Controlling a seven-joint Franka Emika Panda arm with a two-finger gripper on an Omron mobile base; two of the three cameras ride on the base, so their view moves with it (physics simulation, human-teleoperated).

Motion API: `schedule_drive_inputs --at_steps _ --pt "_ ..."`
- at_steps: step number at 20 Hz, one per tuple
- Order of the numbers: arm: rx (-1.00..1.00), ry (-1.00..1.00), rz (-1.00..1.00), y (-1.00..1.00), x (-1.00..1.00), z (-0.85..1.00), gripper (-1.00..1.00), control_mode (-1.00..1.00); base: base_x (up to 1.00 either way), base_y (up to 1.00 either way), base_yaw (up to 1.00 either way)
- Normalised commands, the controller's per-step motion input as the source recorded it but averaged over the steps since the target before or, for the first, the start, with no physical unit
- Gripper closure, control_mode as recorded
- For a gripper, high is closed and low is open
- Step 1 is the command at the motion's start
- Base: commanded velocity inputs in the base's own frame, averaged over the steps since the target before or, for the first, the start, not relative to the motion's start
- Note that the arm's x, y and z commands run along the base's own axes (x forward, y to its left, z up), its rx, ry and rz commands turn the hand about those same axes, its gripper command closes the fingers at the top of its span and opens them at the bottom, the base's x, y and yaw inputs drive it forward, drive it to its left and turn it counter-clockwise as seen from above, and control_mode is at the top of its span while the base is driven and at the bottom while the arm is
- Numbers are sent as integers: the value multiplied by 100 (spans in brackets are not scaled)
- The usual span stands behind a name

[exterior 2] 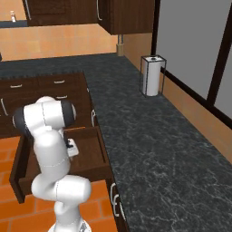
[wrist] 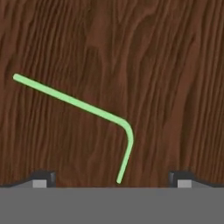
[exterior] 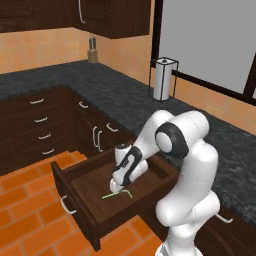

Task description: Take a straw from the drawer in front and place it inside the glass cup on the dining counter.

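Note:
The dark wooden drawer (exterior: 75,196) stands pulled out, its silver handle toward the floor side. A thin light-green straw (exterior: 118,194) with a bent tip lies flat on the drawer's bottom. My gripper (exterior: 115,187) reaches down into the drawer, just above the straw. In the hand view the straw (wrist: 70,101) runs from upper left to its bend, and its short end points down between my fingertips (wrist: 43,178). The gripper (wrist: 112,179) is open and holds nothing. In the right base view the arm hides part of the drawer (exterior 2: 93,152). The glass cup and the dining counter are out of view.
A black speckled counter (exterior: 125,95) wraps the corner, carrying a paper towel holder (exterior: 163,79) and a knife block (exterior: 92,50). Shut cabinet drawers (exterior: 40,127) line the left wall. Orange tiled floor (exterior: 27,200) lies in front of the open drawer.

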Motion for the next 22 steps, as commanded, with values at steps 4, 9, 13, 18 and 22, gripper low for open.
schedule_drive_inputs --at_steps 4,9,13,18,22 --pt "0 0 7 -2 21 -33 -100 -100 0 0 0" --pt "0 0 8 0 34 -39 -100 -100 0 0 0" --pt "0 1 7 1 28 -42 -100 -100 0 0 0" --pt "0 1 2 0 3 -43 -100 -100 0 0 0" --pt "0 2 0 0 0 -55 100 -100 0 0 0"
